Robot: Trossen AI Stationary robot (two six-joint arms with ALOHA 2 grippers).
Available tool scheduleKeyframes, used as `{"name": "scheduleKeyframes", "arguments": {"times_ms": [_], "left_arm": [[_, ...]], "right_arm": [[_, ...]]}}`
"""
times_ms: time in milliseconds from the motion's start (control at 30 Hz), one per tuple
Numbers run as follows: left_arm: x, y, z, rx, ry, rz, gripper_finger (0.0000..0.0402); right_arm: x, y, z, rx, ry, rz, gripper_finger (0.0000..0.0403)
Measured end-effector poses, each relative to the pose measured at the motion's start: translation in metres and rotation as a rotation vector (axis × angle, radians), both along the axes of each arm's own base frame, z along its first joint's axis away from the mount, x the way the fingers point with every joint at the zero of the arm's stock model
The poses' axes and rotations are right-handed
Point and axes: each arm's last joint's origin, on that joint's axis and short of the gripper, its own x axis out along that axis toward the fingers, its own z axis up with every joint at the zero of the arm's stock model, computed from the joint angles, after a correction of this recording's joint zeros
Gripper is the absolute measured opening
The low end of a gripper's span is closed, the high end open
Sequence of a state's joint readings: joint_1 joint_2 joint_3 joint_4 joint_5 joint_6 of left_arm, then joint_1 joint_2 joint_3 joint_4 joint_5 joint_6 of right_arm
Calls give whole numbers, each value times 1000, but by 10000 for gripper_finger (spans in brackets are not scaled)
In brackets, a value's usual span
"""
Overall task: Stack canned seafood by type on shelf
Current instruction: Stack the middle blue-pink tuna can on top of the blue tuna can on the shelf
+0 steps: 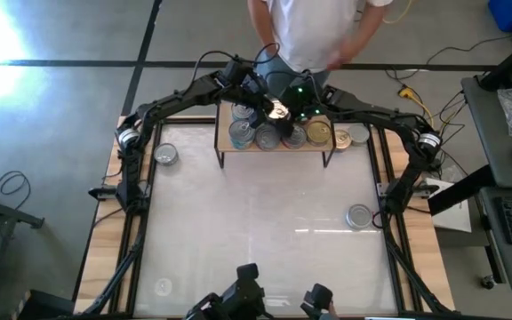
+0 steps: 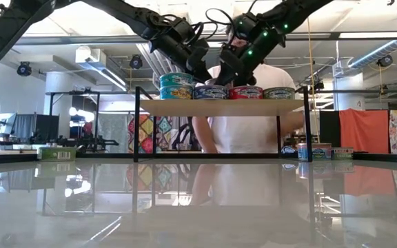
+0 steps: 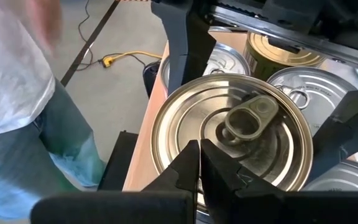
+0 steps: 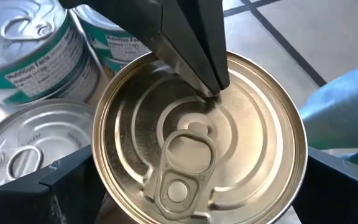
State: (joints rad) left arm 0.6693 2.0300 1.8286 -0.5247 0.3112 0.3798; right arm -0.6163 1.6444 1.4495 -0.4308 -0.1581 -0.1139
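On the shelf (image 1: pixel 274 148) at the table's (image 1: pixel 256 240) far edge I count a row of tins (image 1: pixel 243 135), with the left gripper (image 3: pixel 199 163) pinched fully closed, its tips resting on the lid of one silver tin (image 3: pixel 232 134), and the right gripper (image 1: pixel 284 120) spread wide around that same tin (image 4: pixel 197 140) on both sides. I log four stray tins on the table, one near the left edge (image 1: pixel 166 156), one near the right (image 1: pixel 359 216) and two just right of the shelf, a gold-topped tin (image 1: pixel 319 133) on the shelf, and a person in a white shirt (image 1: pixel 314 27) standing just behind it.
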Motion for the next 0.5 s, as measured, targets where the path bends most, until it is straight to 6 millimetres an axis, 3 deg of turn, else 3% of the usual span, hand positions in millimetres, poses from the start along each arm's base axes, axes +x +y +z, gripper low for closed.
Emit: {"name": "scheduleKeyframes", "arguments": {"times_ms": [233, 500], "left_arm": [[-1, -1, 2, 4, 1, 4, 0], [-4, -5, 21, -31, -74, -82, 0]], "right_arm": [[1, -1, -7, -10, -25, -1, 400], [2, -1, -12, -29, -50, 7, 400]]}}
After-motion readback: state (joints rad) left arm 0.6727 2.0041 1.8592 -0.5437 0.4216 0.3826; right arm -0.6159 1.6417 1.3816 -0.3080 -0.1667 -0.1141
